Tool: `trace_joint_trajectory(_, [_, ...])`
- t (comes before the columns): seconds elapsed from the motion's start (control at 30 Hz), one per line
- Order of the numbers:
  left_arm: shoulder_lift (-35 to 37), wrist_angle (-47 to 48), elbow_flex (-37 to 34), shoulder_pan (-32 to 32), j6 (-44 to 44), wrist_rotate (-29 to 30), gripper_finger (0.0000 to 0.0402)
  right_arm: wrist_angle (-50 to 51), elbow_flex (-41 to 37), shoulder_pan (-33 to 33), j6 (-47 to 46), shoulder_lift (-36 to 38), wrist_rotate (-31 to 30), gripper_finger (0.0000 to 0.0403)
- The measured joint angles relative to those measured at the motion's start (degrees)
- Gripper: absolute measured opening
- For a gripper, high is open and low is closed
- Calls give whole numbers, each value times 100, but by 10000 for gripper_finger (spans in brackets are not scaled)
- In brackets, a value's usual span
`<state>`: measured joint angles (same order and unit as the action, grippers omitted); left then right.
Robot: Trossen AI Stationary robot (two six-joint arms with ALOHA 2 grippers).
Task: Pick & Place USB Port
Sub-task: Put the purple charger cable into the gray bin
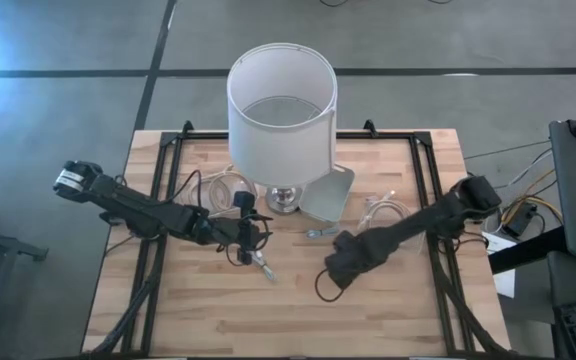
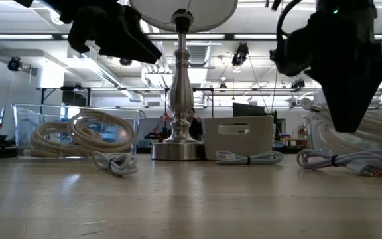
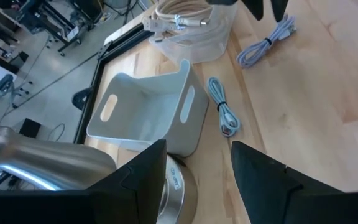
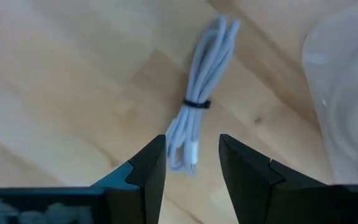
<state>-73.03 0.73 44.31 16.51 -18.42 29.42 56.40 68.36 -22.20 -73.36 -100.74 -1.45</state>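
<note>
Right gripper (image 4: 191,168), fingers parted and empty, hovers over the bundled pale-lilac USB cable (image 4: 199,106) lying on the wooden tabletop (image 4: 61,81); cable's long axis runs away from the gripper, plug end nearest the fingertips.

Overhead camera gives you the whole table (image 1: 298,310) straight down. Low camera sits at tabletop height, facing level across toward the room. Each wrist camera looks past its own fingers, the right one close to the wood. You find the lamp (image 1: 282,100) and white bin (image 3: 145,115) in high, low and left wrist views.
</note>
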Motion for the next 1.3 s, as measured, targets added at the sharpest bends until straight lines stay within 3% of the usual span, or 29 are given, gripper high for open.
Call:
trace_joint_trajectory(0.63, [0,15,0,0,-45,-1,186,-183,-120,128,-101,-528,302,137])
trace_joint_trajectory(1.07, [0,13,0,0,-95,-1,186,-567,-173,202,395,-637,306,135])
trace_joint_trajectory(1.3, [0,15,0,2,-95,-1,186,-563,-149,204,516,-637,576,83])
